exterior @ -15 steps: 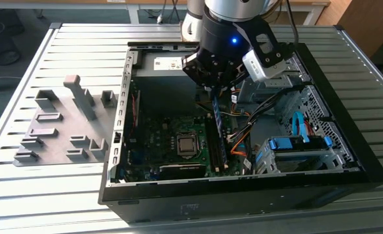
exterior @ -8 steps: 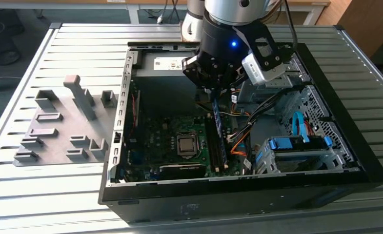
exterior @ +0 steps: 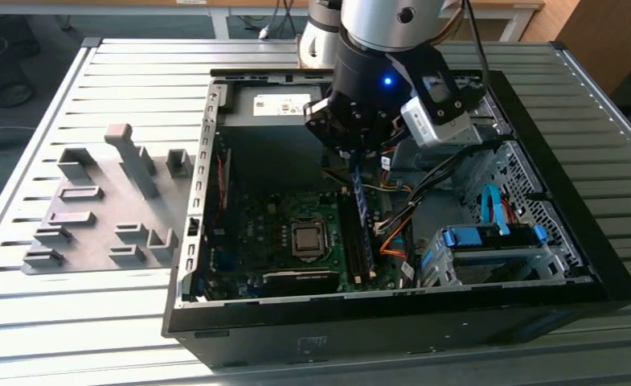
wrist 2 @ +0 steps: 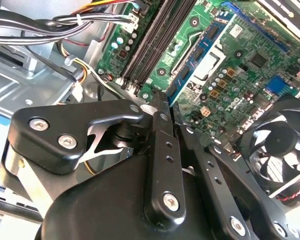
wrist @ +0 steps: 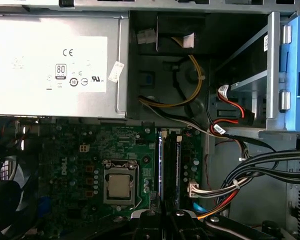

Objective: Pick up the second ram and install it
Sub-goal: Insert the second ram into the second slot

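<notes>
Open case (exterior: pixel 572 273) on slatted table (exterior: pixel 36 322). Gripper (exterior: pixel 355 153) hangs over motherboard (exterior: pixel 283 241), fingers (wrist 2: pixel 162 125) pinched on the ram (exterior: pixel 362 211), blue strip held edge-down, hanging below the fingertips above the slots (wrist: pixel 171 165) beside the CPU socket (wrist: pixel 119 182).

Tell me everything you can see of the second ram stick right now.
The second ram is a long, thin blue circuit-board strip with a row of dark chips and a small pale label. It stands on edge inside the open computer case, over the green motherboard, one end pinched in the hand. Whether it is seated cannot be told.
</notes>
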Robot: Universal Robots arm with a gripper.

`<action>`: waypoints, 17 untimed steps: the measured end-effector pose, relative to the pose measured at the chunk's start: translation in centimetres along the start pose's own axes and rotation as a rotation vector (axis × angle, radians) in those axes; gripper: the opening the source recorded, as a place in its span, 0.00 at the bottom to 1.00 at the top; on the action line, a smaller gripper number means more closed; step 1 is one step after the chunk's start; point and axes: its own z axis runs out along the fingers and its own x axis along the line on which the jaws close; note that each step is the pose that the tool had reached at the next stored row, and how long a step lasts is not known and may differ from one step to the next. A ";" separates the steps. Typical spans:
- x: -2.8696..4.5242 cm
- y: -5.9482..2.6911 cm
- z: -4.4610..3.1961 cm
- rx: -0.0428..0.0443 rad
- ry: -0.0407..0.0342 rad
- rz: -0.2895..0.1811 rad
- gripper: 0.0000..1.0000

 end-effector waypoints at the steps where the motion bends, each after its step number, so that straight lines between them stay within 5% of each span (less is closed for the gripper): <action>1: -0.09 0.00 0.07 -0.0001 -0.0001 0.000 0.14; 17: -0.42 -0.18 1.78 -0.0002 -0.0002 0.005 0.14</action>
